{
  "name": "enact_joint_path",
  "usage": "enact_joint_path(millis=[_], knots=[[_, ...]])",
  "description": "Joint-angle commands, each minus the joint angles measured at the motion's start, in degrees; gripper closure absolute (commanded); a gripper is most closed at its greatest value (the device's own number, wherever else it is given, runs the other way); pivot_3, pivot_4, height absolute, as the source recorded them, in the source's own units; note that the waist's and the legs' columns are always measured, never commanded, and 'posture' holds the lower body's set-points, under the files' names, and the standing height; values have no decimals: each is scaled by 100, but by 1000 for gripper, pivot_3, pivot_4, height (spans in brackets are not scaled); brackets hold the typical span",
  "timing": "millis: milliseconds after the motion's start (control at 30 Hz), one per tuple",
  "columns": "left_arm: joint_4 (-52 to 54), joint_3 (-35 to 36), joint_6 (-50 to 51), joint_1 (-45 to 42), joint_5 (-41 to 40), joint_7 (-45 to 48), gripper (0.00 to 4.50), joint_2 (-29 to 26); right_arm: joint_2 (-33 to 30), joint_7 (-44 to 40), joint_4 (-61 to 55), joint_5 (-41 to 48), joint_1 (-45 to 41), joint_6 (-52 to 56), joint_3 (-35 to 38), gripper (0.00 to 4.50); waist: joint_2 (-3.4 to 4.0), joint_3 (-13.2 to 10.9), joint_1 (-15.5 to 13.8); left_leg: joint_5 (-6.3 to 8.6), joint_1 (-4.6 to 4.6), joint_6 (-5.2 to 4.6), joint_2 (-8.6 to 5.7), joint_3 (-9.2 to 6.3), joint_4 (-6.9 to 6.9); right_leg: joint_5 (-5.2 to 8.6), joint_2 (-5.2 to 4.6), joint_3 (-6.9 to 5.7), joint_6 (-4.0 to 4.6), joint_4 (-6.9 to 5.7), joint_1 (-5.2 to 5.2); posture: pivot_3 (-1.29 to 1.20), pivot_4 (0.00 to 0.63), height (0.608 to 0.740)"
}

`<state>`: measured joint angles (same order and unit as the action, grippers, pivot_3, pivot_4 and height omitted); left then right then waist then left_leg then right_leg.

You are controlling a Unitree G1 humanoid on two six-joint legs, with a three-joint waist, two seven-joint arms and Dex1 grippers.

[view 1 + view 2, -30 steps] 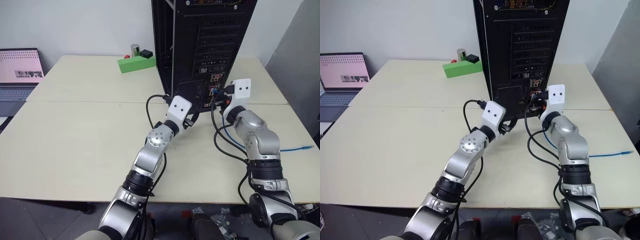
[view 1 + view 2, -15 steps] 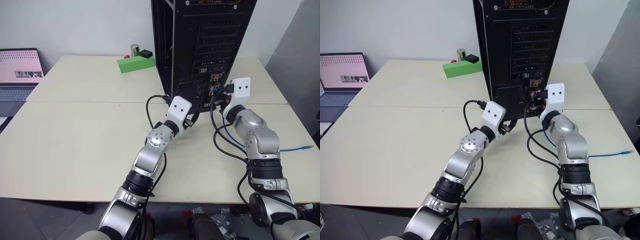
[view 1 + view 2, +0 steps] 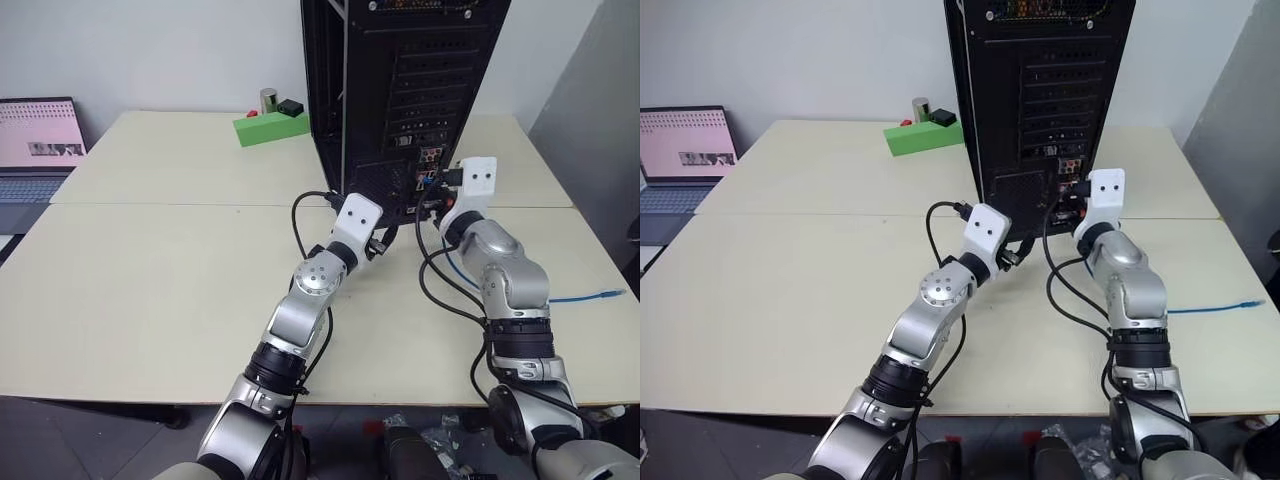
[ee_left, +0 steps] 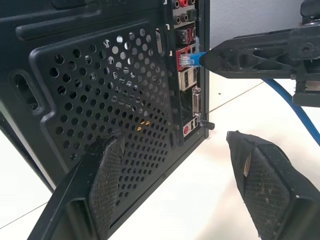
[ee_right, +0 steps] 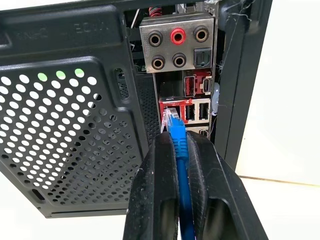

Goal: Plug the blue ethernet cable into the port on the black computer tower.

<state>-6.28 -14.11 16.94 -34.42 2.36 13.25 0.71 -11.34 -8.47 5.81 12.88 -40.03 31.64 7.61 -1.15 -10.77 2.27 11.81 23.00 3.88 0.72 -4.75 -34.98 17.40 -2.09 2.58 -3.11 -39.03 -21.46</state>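
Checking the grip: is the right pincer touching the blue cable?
Touching: the right wrist view shows the right pincer clamped on the blue cable.

Computer tower [image 3: 400, 90] stands on table [image 3: 150, 270]; laptop [image 3: 35, 145] far left.

black computer tower [image 4: 115, 95]: matt black painted metal, rear panel perforated. blue ethernet cable [image 5: 181, 165]: smooth, slightly glossy plastic sheath, clear plastic plug. left pincer fingers [image 4: 265, 175]: matt black, finely textured pads. worktop [image 3: 150, 280]: smooth, matt, pale laminate.
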Motion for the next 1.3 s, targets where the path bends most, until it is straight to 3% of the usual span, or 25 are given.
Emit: enact_joint_path(millis=[33,1300], knots=[[277,41,-77,-33,-3,33,1038,6,-44,70,-61,-24,-278,-231,96,4492,0,0,9,0,0,0,0,0,0,0,0,0,0,-1,0,0,150,740],[344,39,-91,22,-33,106,1038,28,382,405,651,-279,-514,-948,-1,4495,1,0,77,0,-1,0,1,0,0,-1,1,2,-1,-3,-1,0,150,740]])
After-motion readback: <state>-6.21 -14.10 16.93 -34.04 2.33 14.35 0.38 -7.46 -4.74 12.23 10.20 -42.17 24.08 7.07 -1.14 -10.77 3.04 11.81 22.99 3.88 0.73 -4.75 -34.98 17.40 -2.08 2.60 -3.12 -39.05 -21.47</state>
